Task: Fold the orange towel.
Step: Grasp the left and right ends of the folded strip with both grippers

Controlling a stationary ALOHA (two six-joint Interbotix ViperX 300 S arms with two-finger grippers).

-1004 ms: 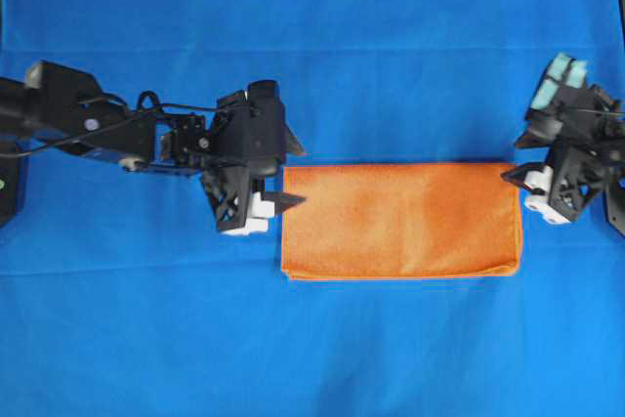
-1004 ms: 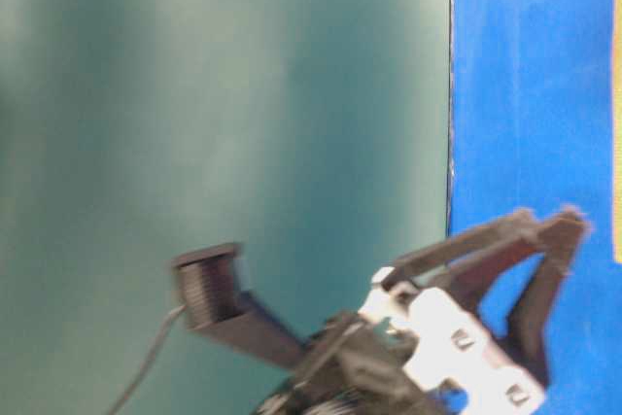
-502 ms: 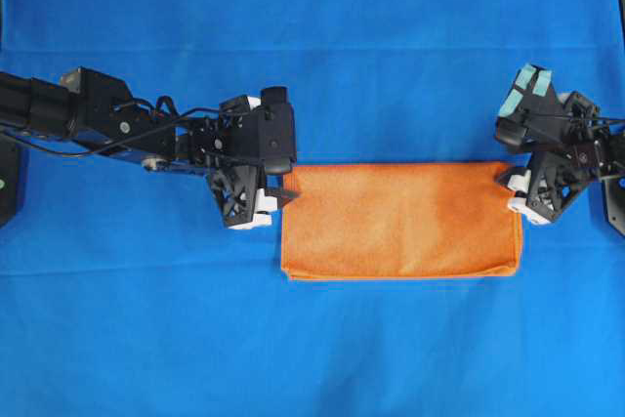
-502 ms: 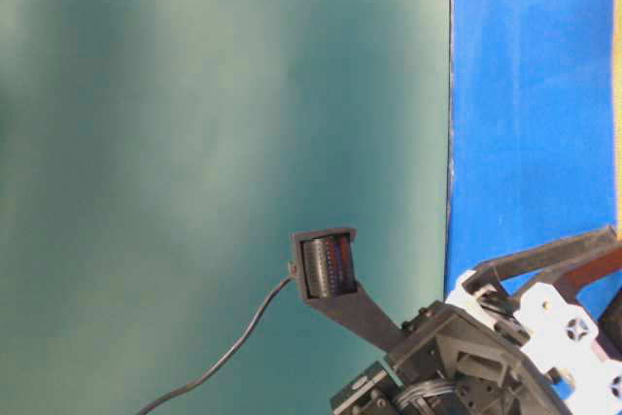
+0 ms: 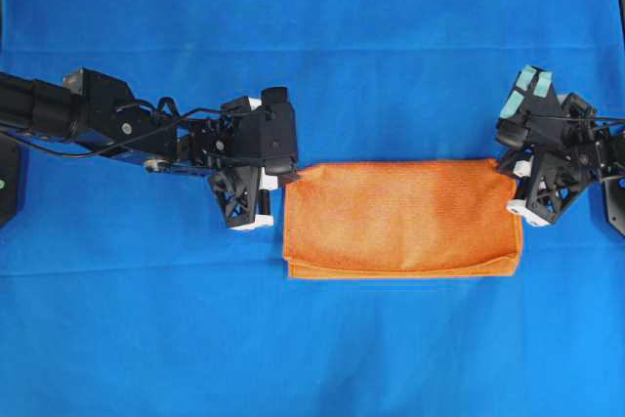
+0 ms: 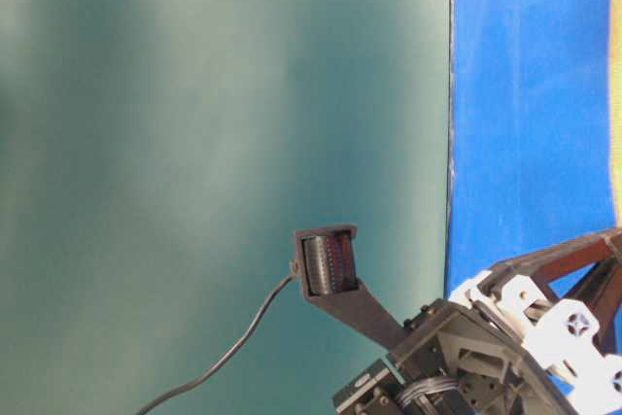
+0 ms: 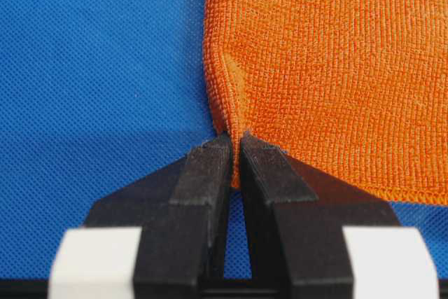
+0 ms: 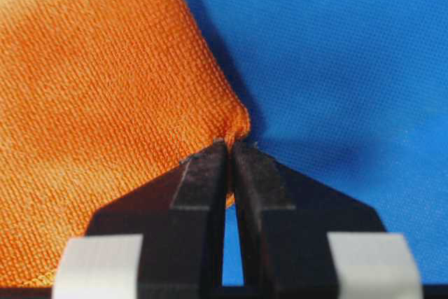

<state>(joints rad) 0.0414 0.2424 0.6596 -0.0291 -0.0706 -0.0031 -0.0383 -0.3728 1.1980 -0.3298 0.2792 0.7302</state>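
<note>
The orange towel [image 5: 400, 219] lies folded once into a wide rectangle on the blue sheet, in the middle of the overhead view. My left gripper [image 5: 290, 175] is shut on the towel's far left corner; the left wrist view shows the cloth [image 7: 329, 68] pinched between the black fingertips [image 7: 210, 162]. My right gripper [image 5: 510, 171] is shut on the far right corner; the right wrist view shows the towel [image 8: 105, 103] caught between its fingertips [image 8: 206, 169]. Both pinched corners pucker slightly.
The large blue sheet [image 5: 312, 339] covers the table all around the towel. The table-level view shows a green wall [image 6: 194, 143], a strip of the blue sheet [image 6: 525, 94] and part of an arm's frame [image 6: 505, 337].
Both grippers came down and closed on the towel's far corners. The towel's far edge now puckers at both ends, and the near left edge has shifted slightly.
</note>
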